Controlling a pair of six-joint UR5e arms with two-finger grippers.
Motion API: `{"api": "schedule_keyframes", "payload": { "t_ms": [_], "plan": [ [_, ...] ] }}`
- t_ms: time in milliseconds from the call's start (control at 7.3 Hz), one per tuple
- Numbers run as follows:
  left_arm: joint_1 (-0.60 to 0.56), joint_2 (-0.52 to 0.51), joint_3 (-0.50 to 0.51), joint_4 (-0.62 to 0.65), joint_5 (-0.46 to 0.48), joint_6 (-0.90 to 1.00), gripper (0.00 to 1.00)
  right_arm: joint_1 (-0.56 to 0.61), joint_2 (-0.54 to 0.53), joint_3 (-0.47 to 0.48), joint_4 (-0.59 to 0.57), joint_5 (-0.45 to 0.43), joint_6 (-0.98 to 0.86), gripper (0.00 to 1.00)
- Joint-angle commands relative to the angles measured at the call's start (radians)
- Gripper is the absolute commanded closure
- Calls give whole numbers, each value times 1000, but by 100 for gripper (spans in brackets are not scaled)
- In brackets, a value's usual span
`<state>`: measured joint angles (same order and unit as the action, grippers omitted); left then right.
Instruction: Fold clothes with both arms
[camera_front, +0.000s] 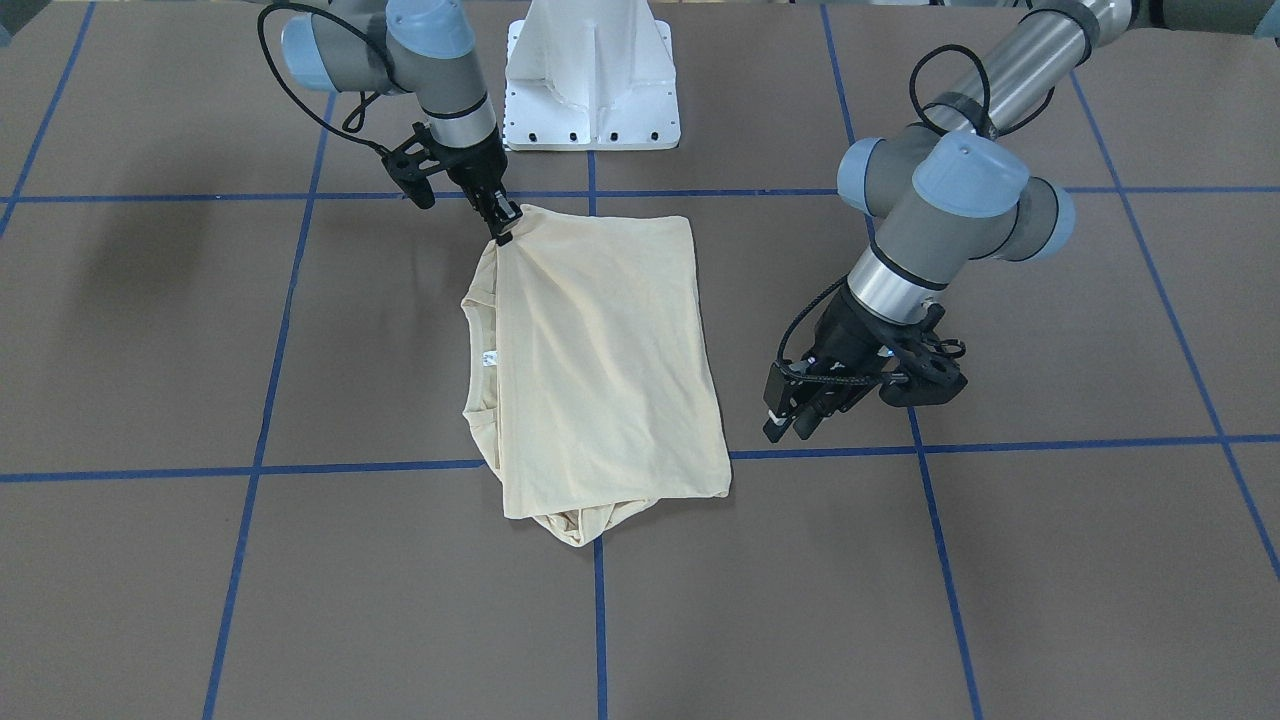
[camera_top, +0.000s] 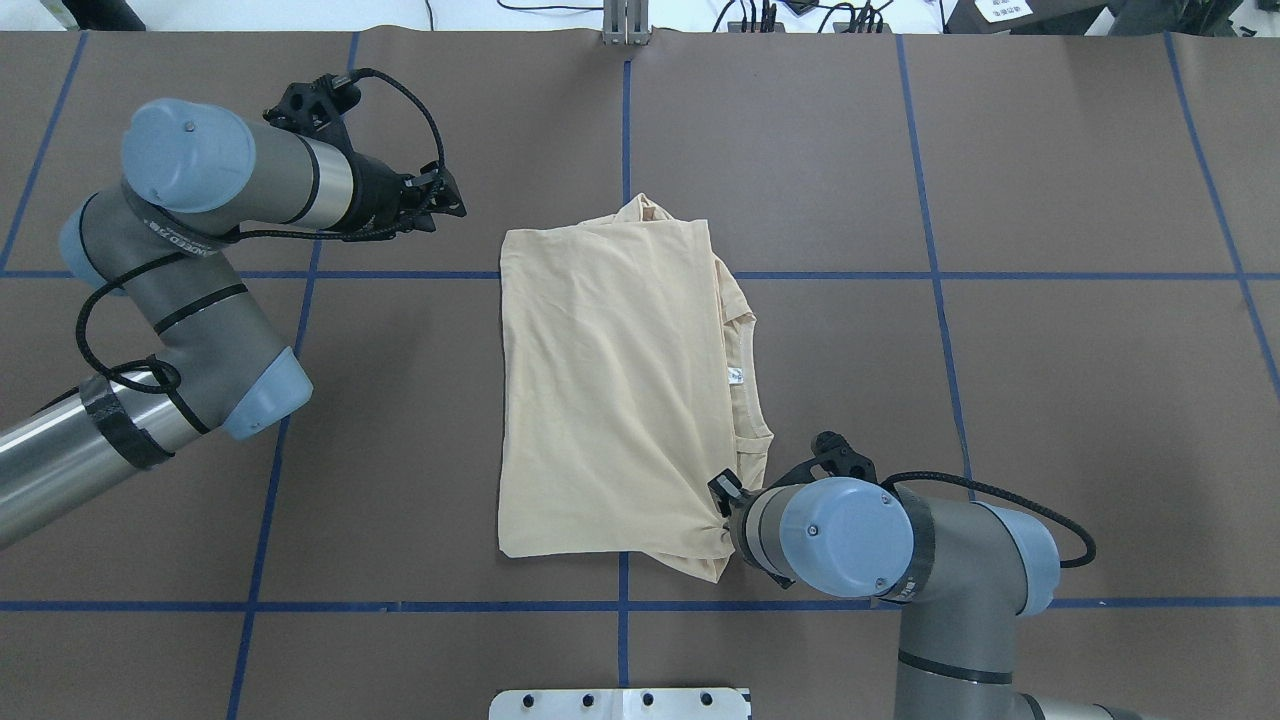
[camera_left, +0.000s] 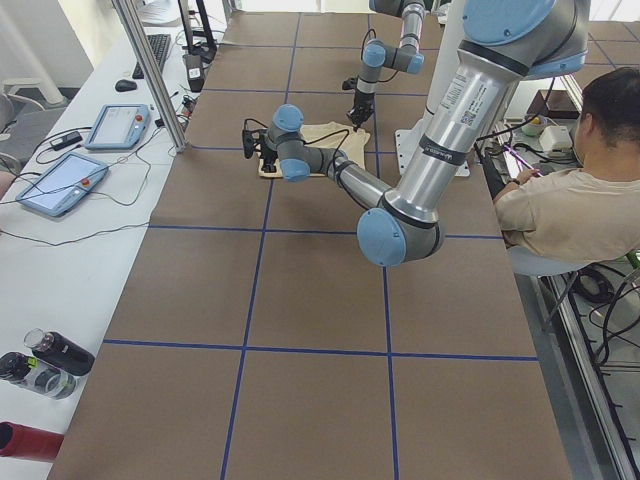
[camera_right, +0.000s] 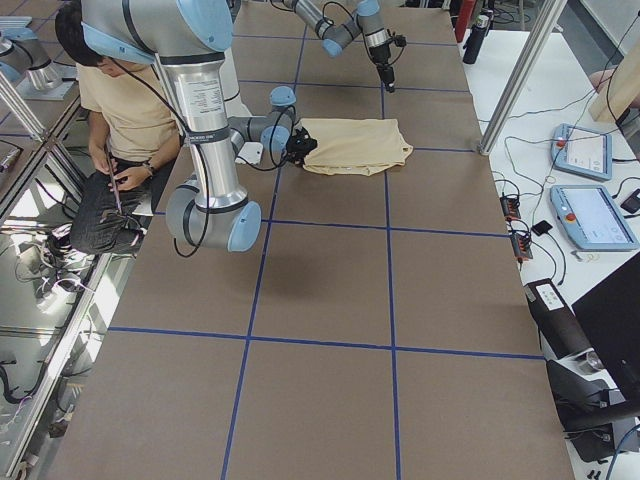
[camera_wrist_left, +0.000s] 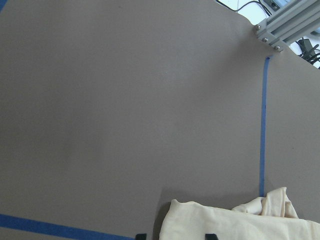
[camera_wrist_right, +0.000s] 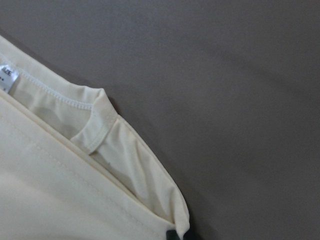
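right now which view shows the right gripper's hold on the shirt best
Exterior front-facing: the right gripper pinches a corner of the shirt. Overhead mostly hides the jaws; the right wrist camera shows only their tips; side views too small.

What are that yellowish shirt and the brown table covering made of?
Shirt: probably thin cotton-like jersey knit, matte; it wrinkles softly and has a stitched collar. Table covering: looks like matte brown paper or card, flat and unreflective; uncertain.

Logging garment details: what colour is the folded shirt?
The shirt is pale cream-yellow; clearest in the overhead exterior view.
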<state>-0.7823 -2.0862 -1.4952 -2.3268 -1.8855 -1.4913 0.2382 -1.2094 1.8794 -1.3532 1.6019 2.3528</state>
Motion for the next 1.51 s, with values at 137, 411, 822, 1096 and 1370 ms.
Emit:
{"api": "schedule_keyframes", "payload": {
  "t_ms": [137, 411, 822, 1096, 1370],
  "plan": [
    [24, 3, -28, -6, 17, -161, 50, 9, -4, 23, -4, 6, -1, 100],
    [164, 192, -319, 0, 112, -279, 40, 4, -4, 30, -4, 4, -1, 100],
    [468, 282, -419, -10, 375, -562, 0, 4, -4, 33, -1, 12, -3, 100],
    [576, 291, -413, 7, 444, -624, 1, 4, -2, 35, -1, 15, -1, 100],
    [592, 290, -372, 7, 444, -627, 10, 4, -2, 32, -3, 18, -1, 100]
  ]
}}
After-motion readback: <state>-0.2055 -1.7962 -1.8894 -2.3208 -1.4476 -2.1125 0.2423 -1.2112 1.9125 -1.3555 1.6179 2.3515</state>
